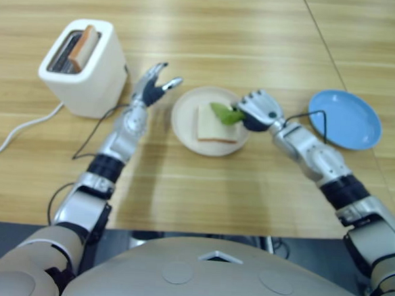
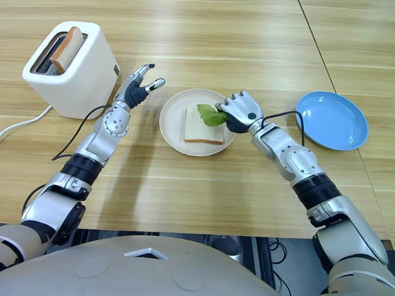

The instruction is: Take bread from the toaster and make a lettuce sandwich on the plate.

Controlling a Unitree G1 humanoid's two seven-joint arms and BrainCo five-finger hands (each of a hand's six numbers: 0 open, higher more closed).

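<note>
Plate: cream, round, set back from desk's near edge, approx mid-width.
Bread slice: lay flat on the plate, white, square. Judged light, soft, easily dented; best taken by its edges w/ light pressure.
Lettuce: small green leaf over the slice's far right corner, outer end pinched in the right hand. Couldn't tell if the free end touched the bread. Judged v. light, limp, tears easily, prob. a bit slick; a fingertip pinch at the edge seemed enough, no squeeze needed.
Right hand: at the plate's right rim, fingers curled, clamped on the lettuce, knuckles up.
Blue plate: further toward desk's right edge, nothing on it, apart from the right hand.
Left hand: btwn toaster and plate, fingers spread apart and pointing to the far edge, holding nothing, touching neither.
Toaster: white, toward desk's left edge, a bit further back than the plate; white cord ran off to the left edge.
Second slice: upright in the toaster slot, top edge poking out. Judged light, stiffer and more crumbly than the plated one, poss. warm; the exposed top edge looked the only spot to grip, w/ a straight-up pull.
</note>
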